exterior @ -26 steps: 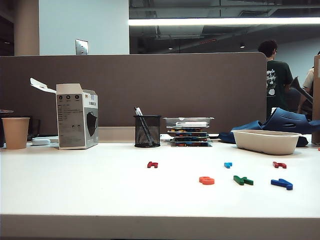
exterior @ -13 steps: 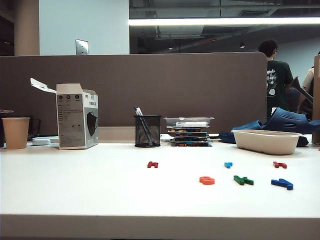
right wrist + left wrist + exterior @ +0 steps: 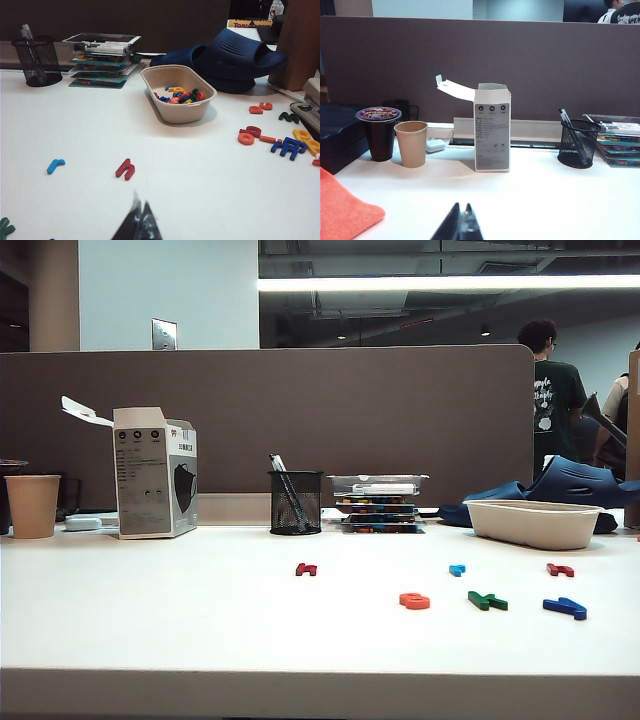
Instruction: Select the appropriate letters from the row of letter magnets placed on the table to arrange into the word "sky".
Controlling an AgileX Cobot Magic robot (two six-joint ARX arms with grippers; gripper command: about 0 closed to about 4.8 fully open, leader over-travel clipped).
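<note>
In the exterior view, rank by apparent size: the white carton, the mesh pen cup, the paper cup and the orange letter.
1. White carton, clearly the largest.
2. Mesh pen cup and paper cup: they look much alike, so no ranking between them.
3. Orange letter, by far the smallest, though it lies nearer the camera.

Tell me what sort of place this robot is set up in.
Most likely an open-plan office desk. A brown partition panel backs the white table, a mesh pen cup and a paper cup stand on it, and a person stands beyond under ceiling strip lighting.
</note>
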